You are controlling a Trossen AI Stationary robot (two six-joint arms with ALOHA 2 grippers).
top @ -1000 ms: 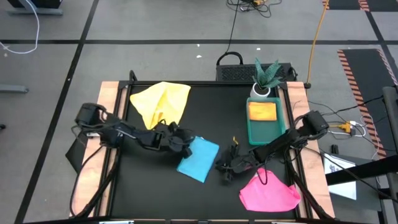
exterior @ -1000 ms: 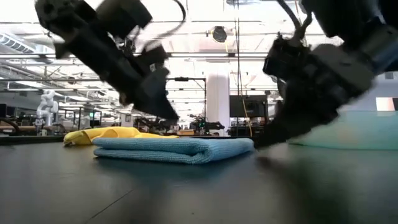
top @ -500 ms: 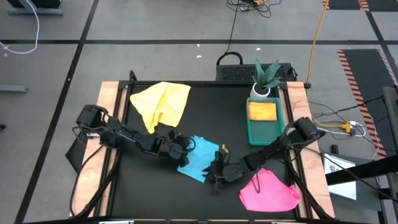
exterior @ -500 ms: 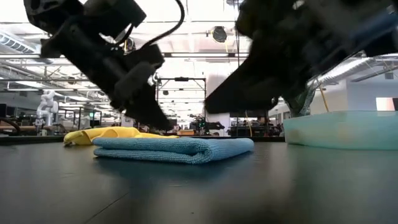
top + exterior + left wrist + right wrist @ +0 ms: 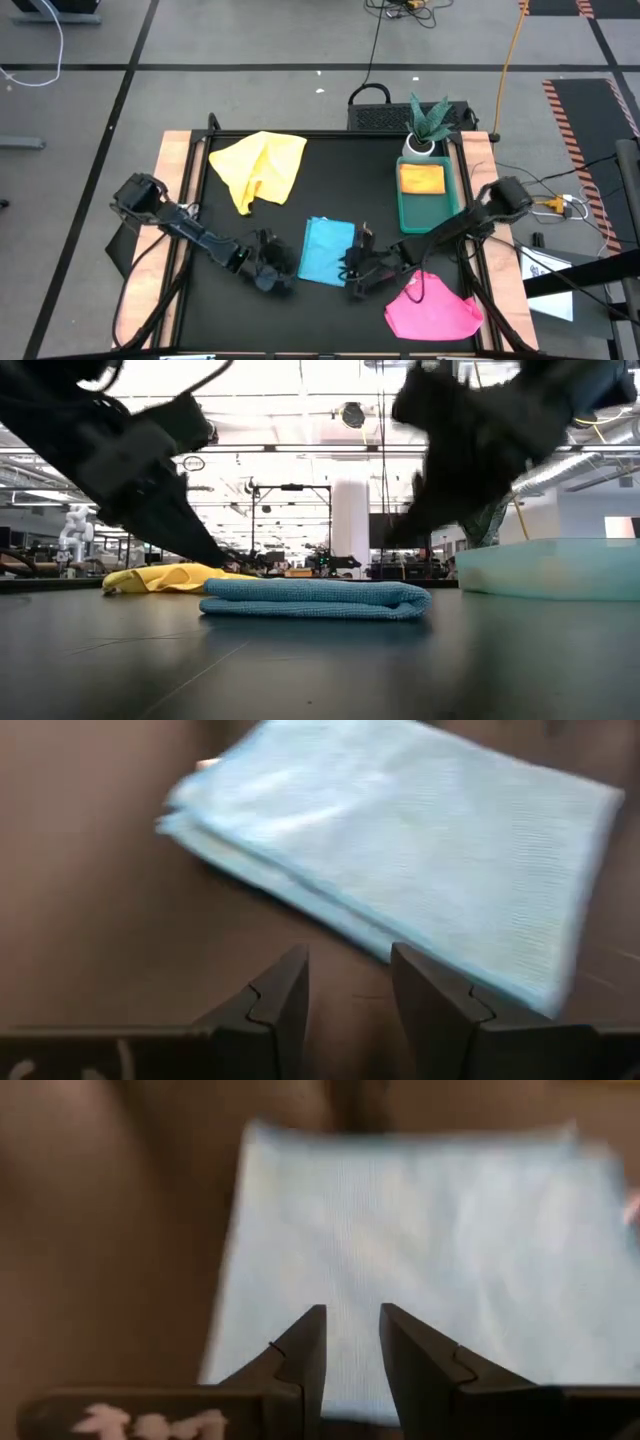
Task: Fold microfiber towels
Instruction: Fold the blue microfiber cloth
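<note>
- Both sets of jaws stand slightly parted and hold nothing: the left gripper (image 5: 268,272) hovers just above the black table (image 5: 340,180) just left of the folded light blue towel (image 5: 327,250), the right gripper (image 5: 358,272) just beside its near right corner.
- Left wrist view shows the fingers (image 5: 282,1002) short of the blue towel's layered edge; right wrist view shows that arm's tips over the cloth's border.
- Risk, by judgement: with grippers flanking so closely, a sideways nudge could drag the soft fold open or skew it.
- Count, left to right: one crumpled yellow towel (image 5: 261,166) at far left, one blue at centre, one yellow folded in the green tray (image 5: 428,213), one pink towel (image 5: 432,310) crumpled near right — four cloths, one tray, one potted plant (image 5: 428,128).
</note>
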